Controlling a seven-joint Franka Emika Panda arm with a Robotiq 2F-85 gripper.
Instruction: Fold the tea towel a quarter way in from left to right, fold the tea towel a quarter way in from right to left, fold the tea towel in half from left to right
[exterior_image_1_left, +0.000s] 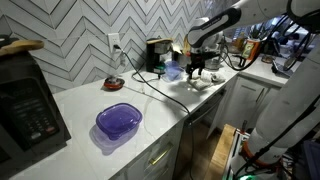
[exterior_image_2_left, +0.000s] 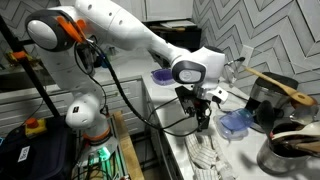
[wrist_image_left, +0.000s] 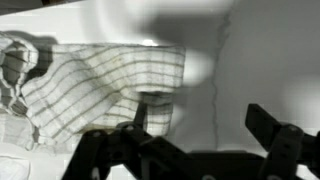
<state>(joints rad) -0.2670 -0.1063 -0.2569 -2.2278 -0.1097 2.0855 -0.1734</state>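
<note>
Whitish-grey checked cloth, the tea towel (wrist_image_left: 100, 85), lies rumpled on the pale tabletop (wrist_image_left: 270, 50) in the wrist view, ahead of the claw (wrist_image_left: 200, 140) and to its left. One hem reaches down close to the left finger; whether it touches cannot be told. The claw's two dark fingers (wrist_image_left: 275, 135) stand wide apart, with nothing between them.

In an exterior view, a purple bowl (exterior_image_2_left: 160, 75) sits well apart from the claw (exterior_image_2_left: 203, 121), behind it to the left. The claw points straight down, and the towel (exterior_image_2_left: 212, 155) lies bunched on the tabletop just below its tips. A small light-blue object (exterior_image_2_left: 236, 122) sits near the claw on its right side, apart from the towel.
</note>
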